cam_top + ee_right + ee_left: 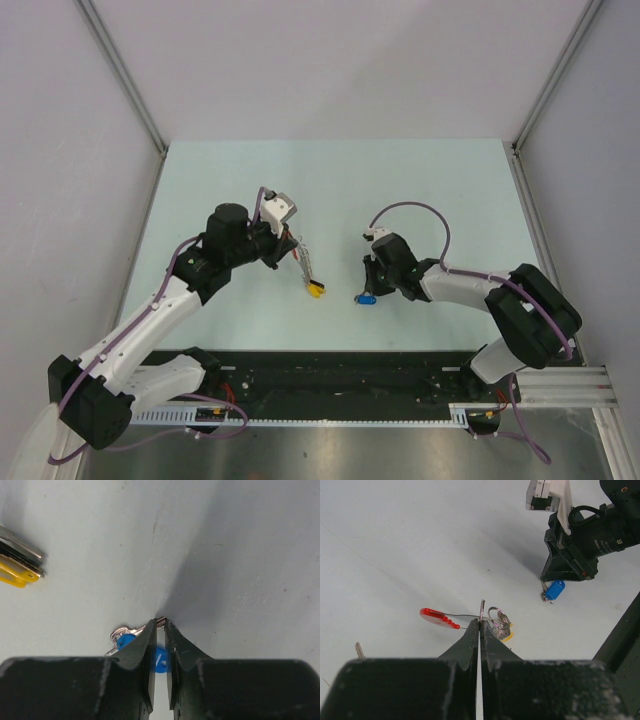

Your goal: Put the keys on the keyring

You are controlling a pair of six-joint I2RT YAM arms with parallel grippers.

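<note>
The keyring is a silver coil ring with a red piece sticking out to the left and yellow caps behind it. My left gripper is shut on its metal, holding it above the table; in the top view the bunch dangles below that gripper. A blue-capped key sits between the fingers of my right gripper, whose tips are closing on its metal end. In the top view this key is at the right gripper, a short way right of the keyring.
The pale table is walled left, right and back. A black rail runs along the near edge between the arm bases. A small metal stub shows at the lower left of the left wrist view.
</note>
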